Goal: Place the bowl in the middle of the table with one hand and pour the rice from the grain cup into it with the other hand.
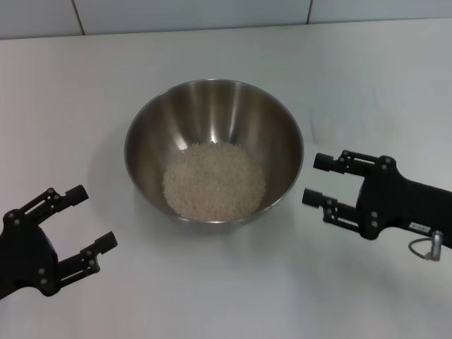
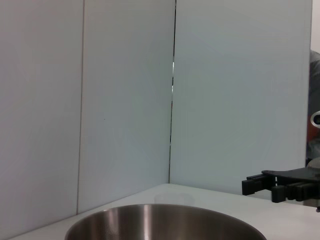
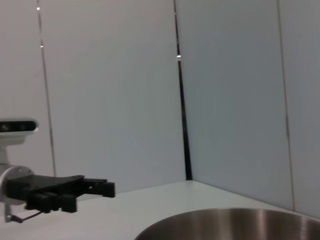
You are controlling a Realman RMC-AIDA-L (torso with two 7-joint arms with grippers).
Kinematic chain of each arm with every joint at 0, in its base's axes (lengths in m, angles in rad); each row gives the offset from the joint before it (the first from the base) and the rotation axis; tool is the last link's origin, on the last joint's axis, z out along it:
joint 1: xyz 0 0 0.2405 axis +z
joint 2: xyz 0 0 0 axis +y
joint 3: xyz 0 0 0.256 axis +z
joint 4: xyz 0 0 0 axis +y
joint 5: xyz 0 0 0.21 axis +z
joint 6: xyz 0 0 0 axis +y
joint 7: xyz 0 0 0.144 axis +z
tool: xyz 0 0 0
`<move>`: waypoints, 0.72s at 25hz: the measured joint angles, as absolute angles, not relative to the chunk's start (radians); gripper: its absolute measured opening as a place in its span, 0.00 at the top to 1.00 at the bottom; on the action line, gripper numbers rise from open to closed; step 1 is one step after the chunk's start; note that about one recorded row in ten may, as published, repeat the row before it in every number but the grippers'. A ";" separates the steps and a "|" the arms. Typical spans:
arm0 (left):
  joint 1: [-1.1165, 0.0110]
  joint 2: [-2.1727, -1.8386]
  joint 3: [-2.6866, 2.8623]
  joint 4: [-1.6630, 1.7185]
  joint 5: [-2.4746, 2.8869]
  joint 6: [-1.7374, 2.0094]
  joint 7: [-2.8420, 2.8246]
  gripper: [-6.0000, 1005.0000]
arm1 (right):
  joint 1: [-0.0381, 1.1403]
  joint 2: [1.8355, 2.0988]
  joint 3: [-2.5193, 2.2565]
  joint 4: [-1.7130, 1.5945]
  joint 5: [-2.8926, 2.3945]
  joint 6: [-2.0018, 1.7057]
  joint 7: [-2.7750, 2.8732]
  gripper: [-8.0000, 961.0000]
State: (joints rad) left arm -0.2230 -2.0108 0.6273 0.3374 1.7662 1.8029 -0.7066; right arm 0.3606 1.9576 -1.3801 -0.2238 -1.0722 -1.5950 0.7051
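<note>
On our left, the left gripper (image 1: 90, 219) hovers low over the white table (image 1: 367, 78), near the bowl's near-left side but apart from it; its 2 fingers are spread wide and hold nothing. In the middle sits the stainless-steel bowl (image 1: 152, 127), upright, with the rice (image 1: 214, 181) lying as a pale mound across its bottom. On our right, the right gripper (image 1: 319, 180) is just beside the bowl's rim, fingers also spread and empty, pointing at the bowl wall without touching it as far as we can tell.

We can faintly make out the clear grain cup on the table just right of the bowl, so we judge the pour finished and the arms clearing off.

The risks we see from here are mostly contact ones. The right gripper is the closer of the 2, and any drift toward the centre would knock the rim; a light, round-bottomed bowl would slide or rock on the smooth table, moving it off centre or spilling grains. The left gripper could clip the bowl likewise if it swung inward while retracting.
</note>
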 joint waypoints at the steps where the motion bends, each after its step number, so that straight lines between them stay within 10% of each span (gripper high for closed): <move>1: -0.226 -2.012 0.627 0.337 1.775 1.798 -0.707 0.19 | 0.353 1.950 -1.380 -0.223 -1.083 -1.605 0.707 0.48; 18: -0.275 -2.008 0.638 0.420 1.836 1.795 -0.818 0.19 | 0.355 1.903 -1.376 -0.244 -1.133 -1.621 0.706 0.28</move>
